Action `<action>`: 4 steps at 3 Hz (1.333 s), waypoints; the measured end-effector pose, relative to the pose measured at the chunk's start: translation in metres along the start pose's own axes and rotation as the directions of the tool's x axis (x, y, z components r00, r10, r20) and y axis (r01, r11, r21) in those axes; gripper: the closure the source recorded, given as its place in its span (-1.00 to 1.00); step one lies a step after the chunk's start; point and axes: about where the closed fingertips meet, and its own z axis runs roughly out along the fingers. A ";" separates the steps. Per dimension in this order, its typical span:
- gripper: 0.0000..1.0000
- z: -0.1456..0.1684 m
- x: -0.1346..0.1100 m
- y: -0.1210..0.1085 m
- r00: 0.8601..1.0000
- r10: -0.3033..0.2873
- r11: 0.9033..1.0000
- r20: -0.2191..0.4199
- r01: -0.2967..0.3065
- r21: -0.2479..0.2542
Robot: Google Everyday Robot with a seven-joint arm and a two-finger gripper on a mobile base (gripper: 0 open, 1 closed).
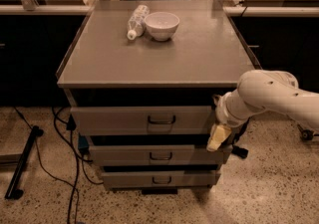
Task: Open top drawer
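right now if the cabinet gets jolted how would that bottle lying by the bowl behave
The bottle lies on its side, so it would likely roll, though the bowl close beside it may stop it that way. It looks like clear plastic, so probably light. The gripper sits at the right end of the top drawer, well below the bottle.

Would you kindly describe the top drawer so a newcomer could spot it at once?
Find the grey cabinet with a bowl and bottle on top. On its front, the top drawer is the highest and widest of three, and the claw hangs by its right end.
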 end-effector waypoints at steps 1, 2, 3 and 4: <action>-1.00 0.008 -0.003 -0.009 1.000 -0.008 1.000 -0.004 0.008 -0.009; -1.00 0.017 -0.002 -0.012 1.000 -0.016 0.998 -0.020 0.015 -0.061; -1.00 0.019 0.001 -0.010 0.999 -0.020 0.995 -0.035 0.016 -0.095; -1.00 0.008 0.004 0.001 0.999 -0.007 0.983 -0.041 -0.001 -0.186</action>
